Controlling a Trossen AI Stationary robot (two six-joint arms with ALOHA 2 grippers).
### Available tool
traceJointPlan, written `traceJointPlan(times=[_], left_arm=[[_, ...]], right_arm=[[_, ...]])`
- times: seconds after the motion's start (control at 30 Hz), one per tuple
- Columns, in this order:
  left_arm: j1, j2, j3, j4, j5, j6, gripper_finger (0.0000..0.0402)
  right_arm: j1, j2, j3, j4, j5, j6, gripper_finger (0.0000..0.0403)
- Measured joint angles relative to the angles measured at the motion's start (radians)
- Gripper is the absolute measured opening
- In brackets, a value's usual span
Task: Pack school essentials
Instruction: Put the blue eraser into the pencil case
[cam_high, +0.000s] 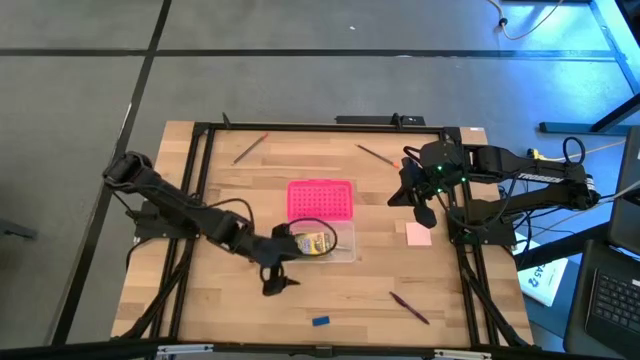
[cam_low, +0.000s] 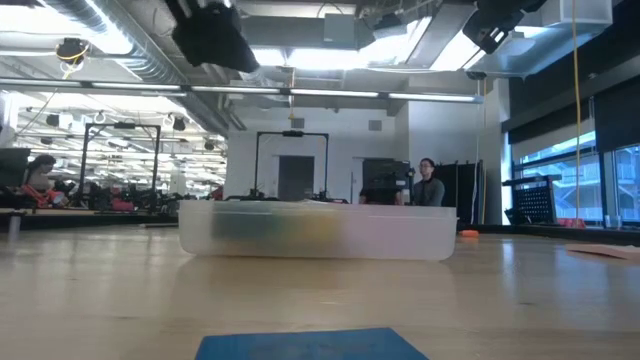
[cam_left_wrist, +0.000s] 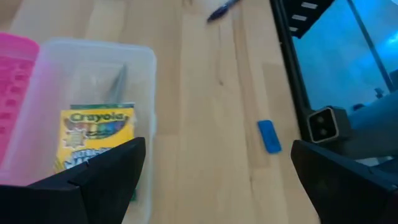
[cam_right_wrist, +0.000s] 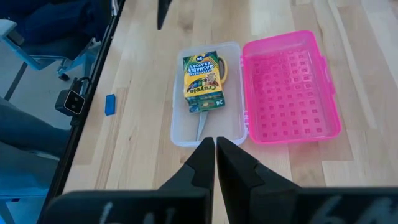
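The yellow-green crayon box (cam_right_wrist: 204, 81) lies in the clear plastic box (cam_right_wrist: 208, 135) on top of the yellow-handled scissors (cam_right_wrist: 221, 66); it also shows in the left wrist view (cam_left_wrist: 96, 140). My left gripper (cam_high: 277, 284) hovers open just off the clear box's near-left corner, with nothing between its fingers (cam_left_wrist: 106, 174). My right gripper (cam_high: 426, 212) is shut and empty, raised over the table's right side next to the pale pink pad (cam_high: 418, 234). The blue eraser (cam_high: 320, 321) lies near the front edge.
The bright pink dotted lid (cam_high: 320, 199) lies flat just beyond the clear box (cam_high: 340, 244). Two pencils (cam_high: 250, 148) (cam_high: 376, 154) lie toward the far edge, and a dark pen (cam_high: 410, 307) lies at the near right. A black frame (cam_high: 200, 180) borders the table.
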Motion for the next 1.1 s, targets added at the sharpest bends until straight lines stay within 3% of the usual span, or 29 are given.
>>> traceJointPlan(times=[0.2,0.5,0.67,0.97,1.1], left_arm=[[-0.069,0.039,0.000,0.016,-0.045,-0.065,0.0396],[-0.135,0.184,0.000,0.224,-0.056,-0.109,0.0396],[-0.143,0.211,0.000,0.198,-0.057,-0.202,0.0396],[-0.125,0.211,0.000,0.163,-0.064,-0.308,0.0396],[-0.132,0.211,0.000,0.163,-0.063,-0.305,0.0396]], right_arm=[[0.000,0.000,0.000,0.000,0.000,0.000,0.0021],[0.000,0.000,0.000,0.001,0.002,-0.078,0.0021],[0.000,0.000,0.000,0.012,0.001,-0.074,0.0021],[0.000,0.015,0.000,0.125,-0.001,0.135,0.0021],[0.006,0.038,0.000,0.223,-0.077,0.189,0.0021]])
